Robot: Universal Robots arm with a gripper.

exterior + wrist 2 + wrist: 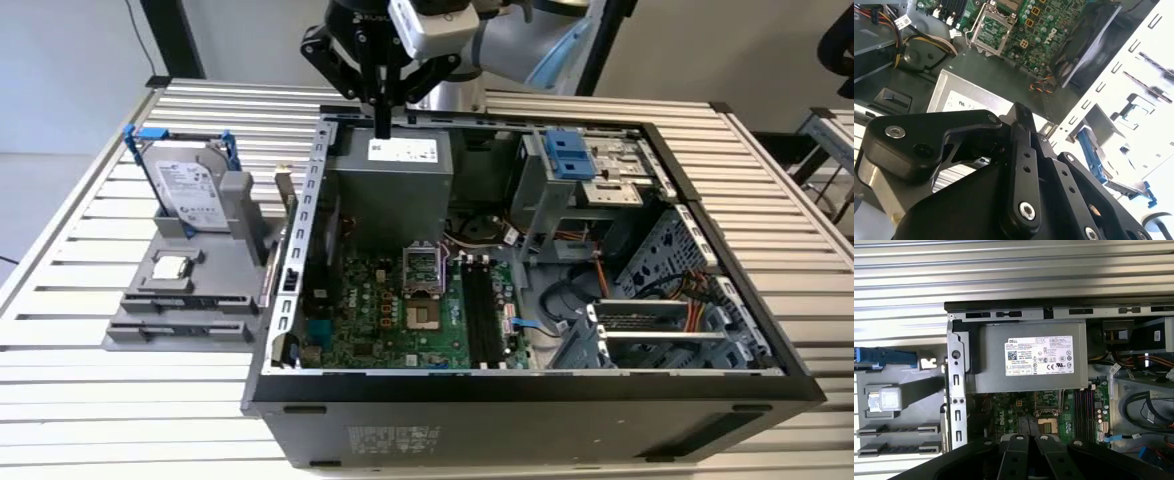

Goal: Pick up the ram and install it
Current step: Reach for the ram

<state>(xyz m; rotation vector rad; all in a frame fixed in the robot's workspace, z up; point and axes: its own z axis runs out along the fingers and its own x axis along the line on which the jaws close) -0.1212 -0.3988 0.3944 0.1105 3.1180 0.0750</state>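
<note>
Nearest in the exterior view, the open computer case (534, 385) lies on its side. Its motherboard (387, 310) faces up and the long black slots (481, 315) hold no stick, so I judge that the install has not begun and the pick is the step in hand.

On the exterior view's left, a grey fixture (200, 270) carries the processor chip (170, 267) and the hard drive (187, 190). What looks like the ram (284, 190) sits on edge in the two long dark holders at the fixture's front.

Farther back, the gripper (384, 128) hangs over the power supply (394, 175), fingers drawn narrow with nothing seen between them. Taking the ram calls for them to spread and straddle its thin top edge squarely.

The slatted metal worktop (80, 400) carries it all. Beyond are pale floor and dark posts.
</note>
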